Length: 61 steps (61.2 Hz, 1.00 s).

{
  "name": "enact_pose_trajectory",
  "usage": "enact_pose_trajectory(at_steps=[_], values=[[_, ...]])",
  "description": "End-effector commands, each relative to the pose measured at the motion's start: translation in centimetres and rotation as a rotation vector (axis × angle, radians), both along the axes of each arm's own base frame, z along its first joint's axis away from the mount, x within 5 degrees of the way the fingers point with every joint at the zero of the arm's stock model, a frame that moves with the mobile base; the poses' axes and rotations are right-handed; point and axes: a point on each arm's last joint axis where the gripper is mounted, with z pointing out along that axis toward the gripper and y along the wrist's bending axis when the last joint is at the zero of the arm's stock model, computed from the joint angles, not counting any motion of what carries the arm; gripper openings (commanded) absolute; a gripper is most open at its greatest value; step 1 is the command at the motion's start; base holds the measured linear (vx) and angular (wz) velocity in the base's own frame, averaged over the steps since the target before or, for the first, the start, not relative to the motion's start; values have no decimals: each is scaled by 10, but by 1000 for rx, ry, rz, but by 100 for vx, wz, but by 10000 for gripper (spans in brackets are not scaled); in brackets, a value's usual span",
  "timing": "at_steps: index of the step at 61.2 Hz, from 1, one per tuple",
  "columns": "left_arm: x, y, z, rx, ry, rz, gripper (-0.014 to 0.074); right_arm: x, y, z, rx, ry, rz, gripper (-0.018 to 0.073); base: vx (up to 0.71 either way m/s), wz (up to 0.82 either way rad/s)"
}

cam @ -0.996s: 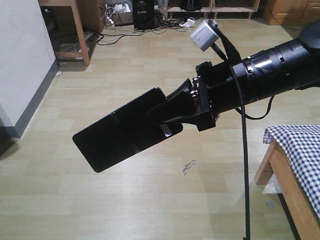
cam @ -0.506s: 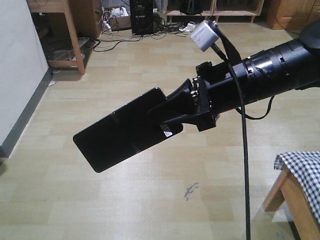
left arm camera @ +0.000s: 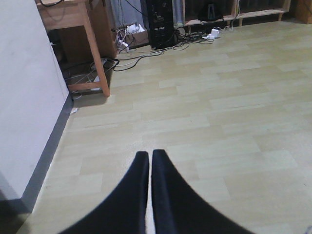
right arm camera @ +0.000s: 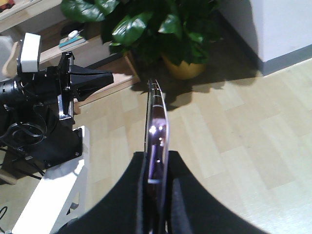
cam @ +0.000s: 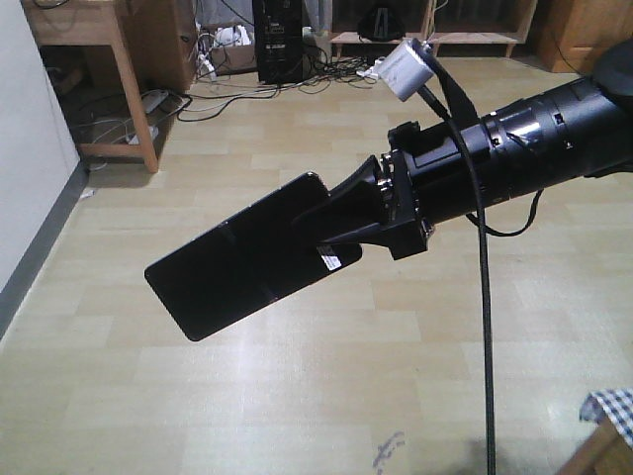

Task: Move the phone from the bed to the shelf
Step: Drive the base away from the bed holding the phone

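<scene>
Plainly, the phone [cam: 237, 262] is off the bed [cam: 613, 404], of which only 1 checked corner shows at the lower right. It is carried in mid-air over bare floor [cam: 297, 396]. The right gripper [cam: 318, 230] is clamped on 1 short end of it. In the right wrist view the phone [right arm camera: 157, 131] stands edge-on between the 2 fingers, and most of its length sticks out past them. The left gripper [left arm camera: 149, 158] is closed with nothing in it, its fingers all but touching.

The pale wooden unit along the far wall [cam: 465, 38] is probably the shelf, and it is well apart from the phone, so the carry is likely only partway done.

The main risk, as I judge it, is the grip itself. A slick, glossy slab held by its end can pivot or slide out if the base jolts or the arm swings sharply, and it would land on hard floor.

A 2nd risk is the free end. It leads the gripper and could strike a shelf board or post first, levering the phone loose.

The tangle of cables [cam: 247, 84] on the floor near the far wall could also snag the base on approach.
</scene>
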Motion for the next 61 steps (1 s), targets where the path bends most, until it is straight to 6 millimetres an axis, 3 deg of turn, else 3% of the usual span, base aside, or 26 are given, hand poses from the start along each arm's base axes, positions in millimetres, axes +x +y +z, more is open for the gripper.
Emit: enact_pose_trajectory(at_steps=[1,61], values=[[1,0,14,-15,-100,-3,1,-15,0,28,100,-24,58,-2,48,2],[1,0,14,-15,-100,-3,1,-15,0,28,100,-26,55,-2,43,-1]])
